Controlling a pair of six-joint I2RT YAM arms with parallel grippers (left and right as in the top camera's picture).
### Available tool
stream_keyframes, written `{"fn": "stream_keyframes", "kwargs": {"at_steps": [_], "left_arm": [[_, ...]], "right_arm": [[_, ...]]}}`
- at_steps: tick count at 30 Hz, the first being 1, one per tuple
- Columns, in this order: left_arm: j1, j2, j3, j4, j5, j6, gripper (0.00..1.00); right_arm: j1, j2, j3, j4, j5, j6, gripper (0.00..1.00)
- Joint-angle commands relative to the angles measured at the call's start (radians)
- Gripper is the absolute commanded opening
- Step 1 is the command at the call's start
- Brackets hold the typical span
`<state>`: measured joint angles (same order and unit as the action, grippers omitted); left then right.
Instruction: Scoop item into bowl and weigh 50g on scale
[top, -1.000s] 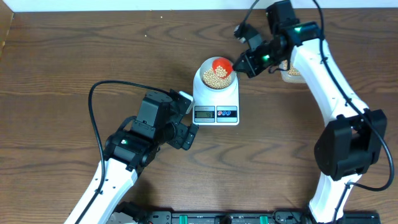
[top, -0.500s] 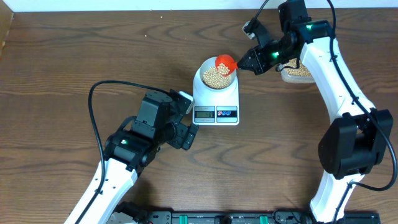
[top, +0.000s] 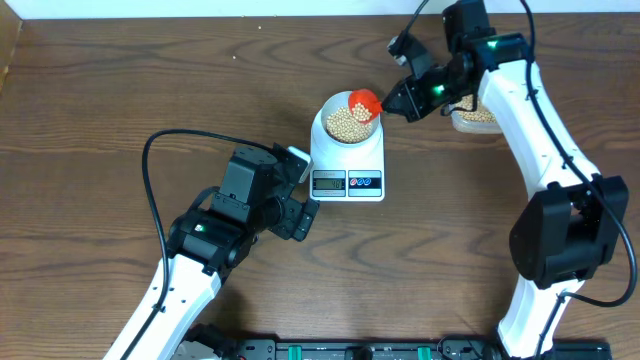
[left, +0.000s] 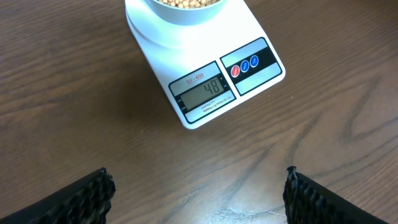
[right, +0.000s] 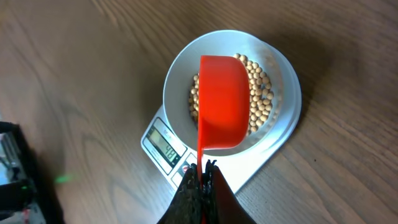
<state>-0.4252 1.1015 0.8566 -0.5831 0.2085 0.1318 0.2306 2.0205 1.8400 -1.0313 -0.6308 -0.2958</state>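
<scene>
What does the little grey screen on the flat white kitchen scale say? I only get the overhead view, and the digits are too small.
Observer: The left wrist view shows 48 on the small grey display of the flat white rectangular digital scale.
Operator: Is anything in the red scoop?
Observer: Yes, some beans, seen in the overhead view; the right wrist view shows only the smooth outer side of the red plastic scoop, above the tan round beans in the small pale bowl.
Operator: And the other arm?
Observer: The left jaws stand wide open over bare brown wooden table, holding nothing.
</scene>
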Motion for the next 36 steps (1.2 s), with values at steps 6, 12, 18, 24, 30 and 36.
{"fn": "stream_keyframes", "kwargs": {"at_steps": [6,12,18,24,30,36], "left_arm": [[0.007,0.002,0.019,-0.002,0.008,0.01,0.89],[0.007,0.002,0.019,-0.002,0.009,0.01,0.89],[0.007,0.002,0.019,-0.002,0.009,0.01,0.89],[0.007,0.002,0.019,-0.002,0.008,0.01,0.89],[0.007,0.002,0.019,-0.002,0.008,0.01,0.89],[0.007,0.002,0.019,-0.002,0.008,0.01,0.89]], "right_arm": [[0.058,-0.031,0.013,0.006,0.109,0.011,0.01],[0.057,-0.031,0.013,0.013,0.108,0.011,0.01],[0.072,-0.031,0.013,0.018,0.114,0.011,0.01],[0.076,-0.031,0.013,0.02,0.132,0.011,0.01],[0.093,-0.031,0.013,0.018,0.182,0.006,0.01],[0.095,-0.031,0.013,0.021,0.187,0.007,0.01]]}}
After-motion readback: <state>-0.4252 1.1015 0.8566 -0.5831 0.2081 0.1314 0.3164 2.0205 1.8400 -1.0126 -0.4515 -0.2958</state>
